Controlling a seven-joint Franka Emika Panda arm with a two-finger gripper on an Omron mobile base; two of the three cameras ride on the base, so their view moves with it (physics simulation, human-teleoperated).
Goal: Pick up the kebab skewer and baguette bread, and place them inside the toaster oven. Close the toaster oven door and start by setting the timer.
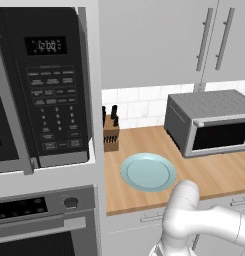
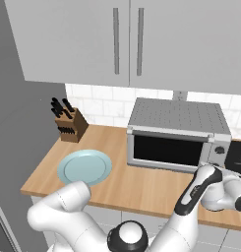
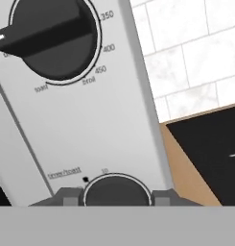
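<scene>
One boxy dark grey toaster oven [image 2: 177, 135] with a ribbed top sits on the wooden worktop [image 2: 141, 189], back against the white tiled wall, and its silver-framed door with dark glass [image 2: 166, 150] is shut flat across the front. One pale blue round plate [image 2: 85, 167] lies bare to the oven's left, well apart from it. One wooden knife block [image 2: 72, 124] with black handles stands in the corner behind the plate. One large black microwave with a keypad [image 1: 44, 85] hangs above one built-in steel oven [image 1: 44, 220].

Up close, two round black knobs on the toaster oven's silver control panel: the upper temperature dial [image 3: 52, 36], and the lower timer knob [image 3: 116, 192]. The gripper [image 3: 116, 196] is right at that lower knob, its jaws partly open with one grey fingertip [image 3: 66, 197] on either side, closed around it.
</scene>
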